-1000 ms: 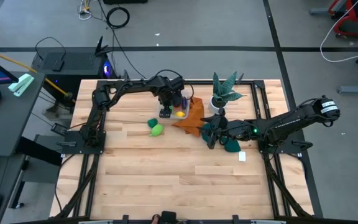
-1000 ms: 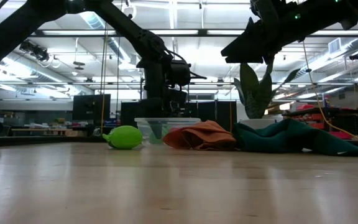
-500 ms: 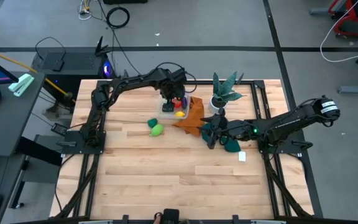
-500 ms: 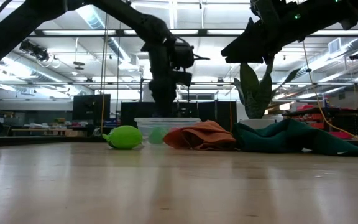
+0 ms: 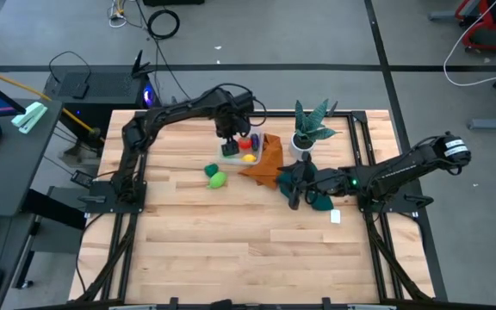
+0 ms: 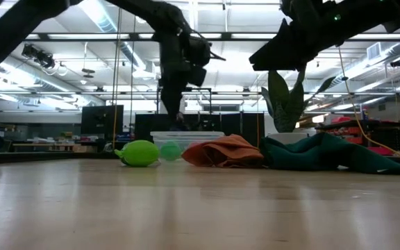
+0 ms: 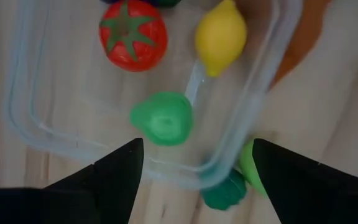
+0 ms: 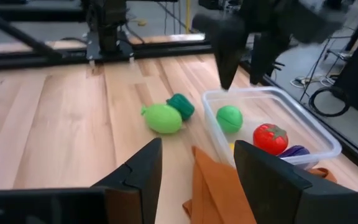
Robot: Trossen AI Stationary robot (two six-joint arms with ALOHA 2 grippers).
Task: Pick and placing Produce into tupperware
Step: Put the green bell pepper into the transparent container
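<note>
Pale wood table (image 5: 231, 241), grey workshop floor around it. Clear tupperware (image 5: 242, 148) sits upper centre of the overhead frame, its right side against the orange cloth (image 5: 266, 164). Inside it, seen from my left wrist: red tomato (image 7: 133, 34), yellow lemon (image 7: 220, 36), small green piece (image 7: 162, 119) nearest my fingers, a dark purple piece at the far end (image 8: 294, 151). One bright green piece (image 5: 217, 178) lies outside on the wood, just lower left of the tub, with a darker green bit (image 7: 224, 191) touching it.

My left gripper (image 5: 228, 138) hangs over the tub's left end, jaws spread wide, nothing in them. In the low view it stands clear above the rim.

My right gripper (image 5: 294, 191) waits right of centre, above the dark green cloth (image 5: 321, 201), fingers partly apart, empty. Potted plant (image 5: 308, 127) stands just behind it, at upper right of the orange cloth.
</note>
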